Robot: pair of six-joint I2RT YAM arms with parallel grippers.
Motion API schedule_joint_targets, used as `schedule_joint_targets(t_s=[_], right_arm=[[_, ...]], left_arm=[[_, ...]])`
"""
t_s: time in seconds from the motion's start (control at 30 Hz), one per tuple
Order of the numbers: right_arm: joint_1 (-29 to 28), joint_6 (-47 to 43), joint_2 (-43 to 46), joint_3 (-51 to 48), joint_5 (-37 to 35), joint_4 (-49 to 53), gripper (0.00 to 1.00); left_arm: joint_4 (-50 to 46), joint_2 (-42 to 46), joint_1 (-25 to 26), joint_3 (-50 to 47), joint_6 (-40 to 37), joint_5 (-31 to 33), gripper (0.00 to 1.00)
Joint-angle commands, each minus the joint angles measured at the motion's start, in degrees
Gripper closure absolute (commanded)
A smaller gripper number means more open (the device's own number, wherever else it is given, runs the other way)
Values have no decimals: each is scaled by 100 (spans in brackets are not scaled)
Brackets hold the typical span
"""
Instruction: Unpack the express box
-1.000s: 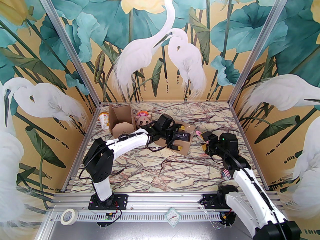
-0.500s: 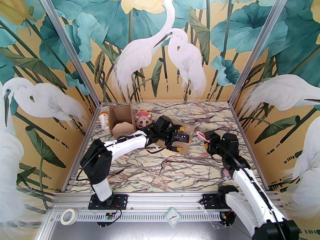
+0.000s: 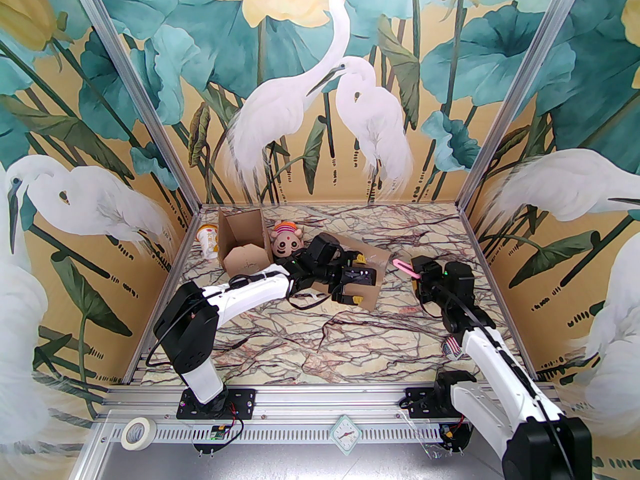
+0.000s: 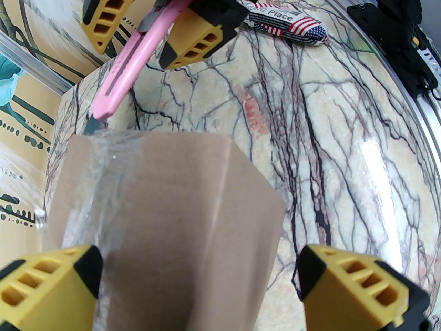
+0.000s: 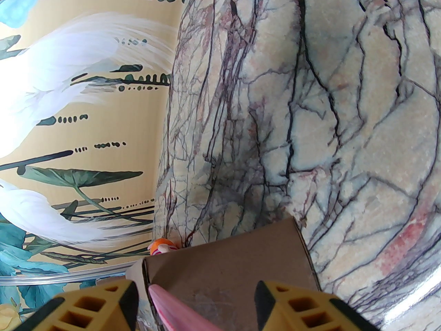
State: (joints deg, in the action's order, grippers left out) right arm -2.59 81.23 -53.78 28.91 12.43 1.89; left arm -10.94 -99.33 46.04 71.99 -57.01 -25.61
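Marble-patterned table (image 3: 320, 338): an open cardboard box (image 3: 243, 245), cup (image 3: 209, 240) and doll (image 3: 286, 238) in the far left corner, a taped box (image 3: 376, 260) near the middle, a flag-printed pouch (image 3: 451, 346) by the right edge.

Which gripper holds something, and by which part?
The right gripper holds the pink plastic utility knife by its rear handle end; the left gripper stands open around the brown cardboard box.

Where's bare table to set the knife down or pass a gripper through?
Free: near-centre table, between the arm bases and the sealed box; far-right corner behind the right gripper holding the knife. Crowded: far left with cup, open box, plush toy; left gripper straddles the sealed box; flag pouch beside the right arm.
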Motion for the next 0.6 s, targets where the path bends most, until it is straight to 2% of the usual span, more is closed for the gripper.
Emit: schedule_joint_targets(t_s=[0.0,0.2,0.43,0.57], right_arm=[[13,-99,-92,8,-91,-413,73],[22,-209,-158,-31,-151,-678,48],[81,-342,-185,-238,-39,-1303,38],[245,-574,-133,-287,339,-1363,28]], left_arm=[[168,216,28,-118,143,29,1],[240,291,28,-224,186,70,1],[328,351,28,-283,250,191,1],[410,420,28,-273,327,266,1]])
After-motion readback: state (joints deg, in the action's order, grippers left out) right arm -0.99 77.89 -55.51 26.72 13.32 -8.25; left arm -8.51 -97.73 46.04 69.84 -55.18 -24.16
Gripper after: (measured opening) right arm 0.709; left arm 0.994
